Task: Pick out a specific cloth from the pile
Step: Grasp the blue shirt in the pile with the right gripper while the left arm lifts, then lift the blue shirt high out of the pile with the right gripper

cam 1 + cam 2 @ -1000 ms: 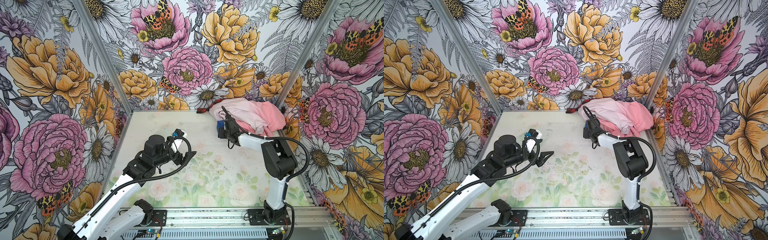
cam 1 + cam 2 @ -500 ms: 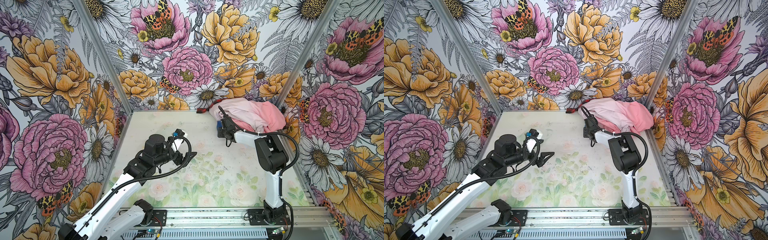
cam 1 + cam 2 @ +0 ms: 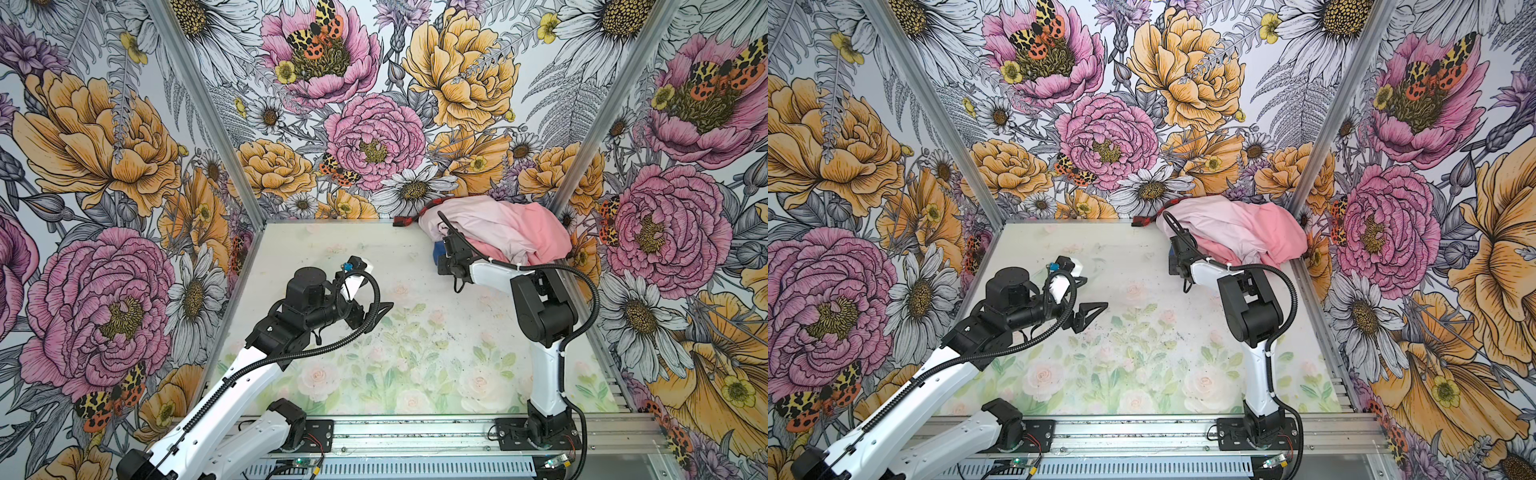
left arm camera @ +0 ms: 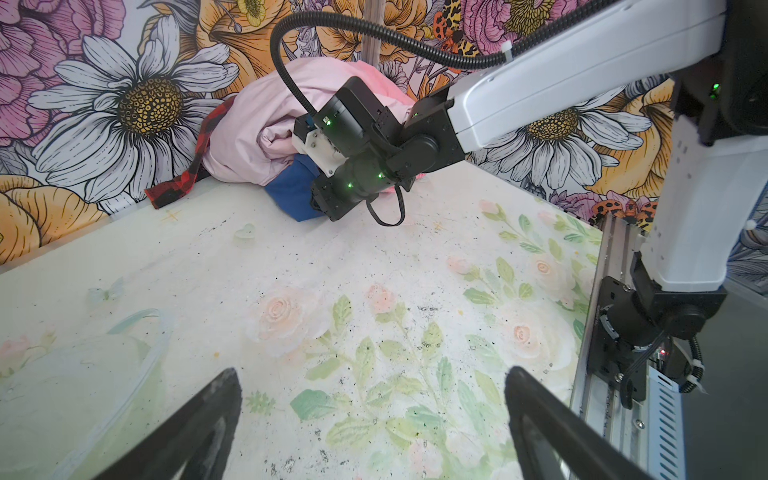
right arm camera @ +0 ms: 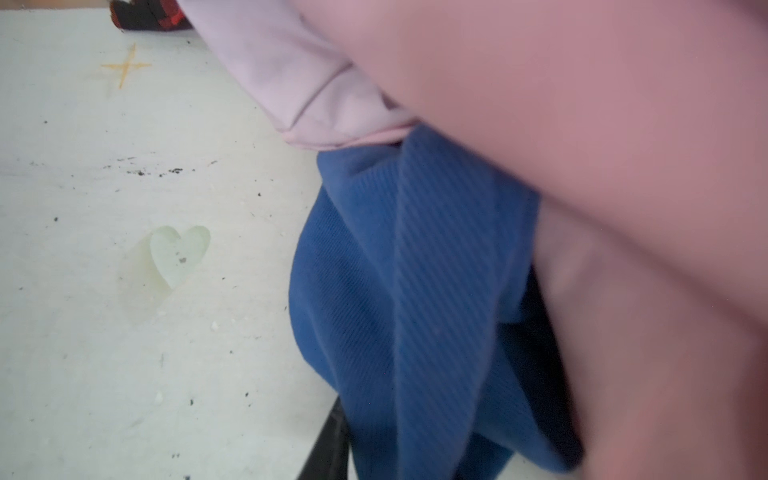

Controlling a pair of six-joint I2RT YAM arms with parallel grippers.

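Note:
The cloth [image 5: 415, 291], a royal-blue ribbed garment, sticks out from under the pile [image 3: 507, 232] of pale pink and salmon garments in the back right corner. A small blue patch of the cloth [image 3: 437, 254] shows at the pile's near left foot in both top views. My right gripper [image 5: 415, 449] is shut on a bunched fold of the cloth; one dark finger [image 5: 328, 444] presses its side and the other is hidden by fabric. My left gripper [image 4: 372, 374] hangs open over the floral table, far from the pile, with nothing between its fingers.
A red-and-black plaid strip [image 3: 405, 219] trails from the pile along the back wall. Flowered walls close in the back and both sides. A metal rail [image 3: 415, 432] with the arm bases runs along the front edge. The table [image 3: 374, 374] bears a faded flower print.
The right gripper pushed in to the foot of the pile, then closed on the blue fold. The left arm stayed where it was, still open.

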